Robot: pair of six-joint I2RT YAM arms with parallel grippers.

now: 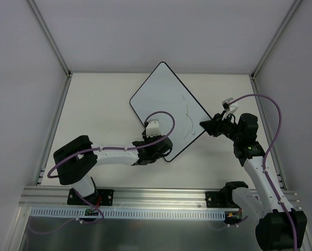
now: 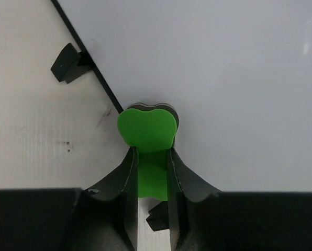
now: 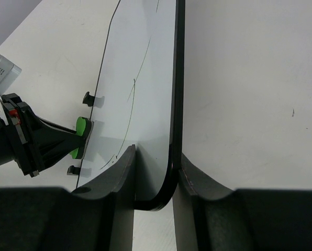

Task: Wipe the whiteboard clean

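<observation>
The whiteboard is turned like a diamond and tilted, its right corner held up above the table, with thin black pen lines near its right corner. My left gripper is shut on a small green eraser, which is pressed onto the board at its lower left edge, beside a black foot. My right gripper is shut on the board's right corner, one finger on the white face and one on the black frame. The right wrist view shows the board, the pen lines and the eraser.
The white table is bounded by grey walls at the back and both sides. An aluminium rail with the arm bases runs along the near edge. Purple cables loop over both arms. Two black feet stick out from the board's edge.
</observation>
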